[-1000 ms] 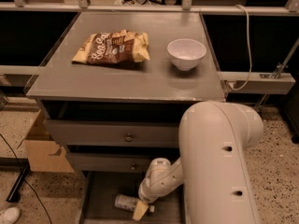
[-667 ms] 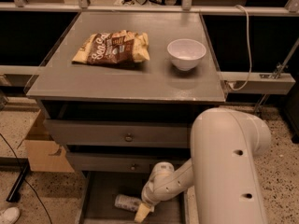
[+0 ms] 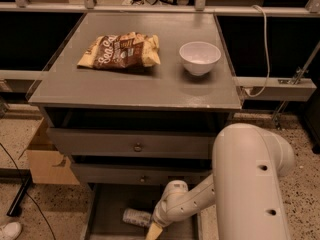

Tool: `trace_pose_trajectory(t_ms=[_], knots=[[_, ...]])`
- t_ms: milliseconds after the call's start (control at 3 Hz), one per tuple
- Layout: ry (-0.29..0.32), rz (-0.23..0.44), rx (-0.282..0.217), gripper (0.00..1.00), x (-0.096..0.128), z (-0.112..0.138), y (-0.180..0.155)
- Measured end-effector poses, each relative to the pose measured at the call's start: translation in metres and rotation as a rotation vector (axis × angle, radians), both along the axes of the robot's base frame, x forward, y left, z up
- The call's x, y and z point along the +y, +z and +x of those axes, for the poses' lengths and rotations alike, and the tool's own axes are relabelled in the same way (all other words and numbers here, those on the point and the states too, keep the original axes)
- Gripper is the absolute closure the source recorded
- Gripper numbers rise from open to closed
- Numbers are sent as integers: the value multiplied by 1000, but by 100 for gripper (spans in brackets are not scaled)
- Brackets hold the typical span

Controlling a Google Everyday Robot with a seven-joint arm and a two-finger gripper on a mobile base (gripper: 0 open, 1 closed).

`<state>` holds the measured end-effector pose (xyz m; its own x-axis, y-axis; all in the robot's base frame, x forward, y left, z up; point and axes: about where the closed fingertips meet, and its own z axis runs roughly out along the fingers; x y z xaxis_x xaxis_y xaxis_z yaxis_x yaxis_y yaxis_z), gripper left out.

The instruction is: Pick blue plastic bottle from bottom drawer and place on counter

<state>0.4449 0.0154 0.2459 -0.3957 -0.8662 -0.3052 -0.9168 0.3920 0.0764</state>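
Note:
The blue plastic bottle [image 3: 135, 217] lies on its side in the bottom drawer [image 3: 107, 206], which is pulled open at the foot of the cabinet. My gripper [image 3: 154, 230] is down in that drawer at the bottle's right end, reaching in from the right on the white arm [image 3: 250, 179]. Its tip runs off the lower edge of the view. The counter [image 3: 150, 86] is the flat grey top above.
A brown chip bag [image 3: 120, 51] and a white bowl [image 3: 200, 57] sit on the counter. Two knobbed drawers [image 3: 137, 147] stand slightly open above the bottom one. A cardboard box [image 3: 45, 159] is on the floor at the left. A rail with a cable [image 3: 265, 59] runs at the right.
The arm's large white link has shifted a little to the right. The gripper has stayed at the bottle's right end, slightly lower. The bottle has not moved.

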Motion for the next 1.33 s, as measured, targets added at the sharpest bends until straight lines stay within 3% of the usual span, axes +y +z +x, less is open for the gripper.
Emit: trace_pose_trajectory(t_ms=[333, 667, 1333], knots=[[32, 27, 30, 0, 29, -1, -27], [32, 27, 30, 0, 29, -1, -27], [-43, 27, 86, 0, 26, 2, -81]])
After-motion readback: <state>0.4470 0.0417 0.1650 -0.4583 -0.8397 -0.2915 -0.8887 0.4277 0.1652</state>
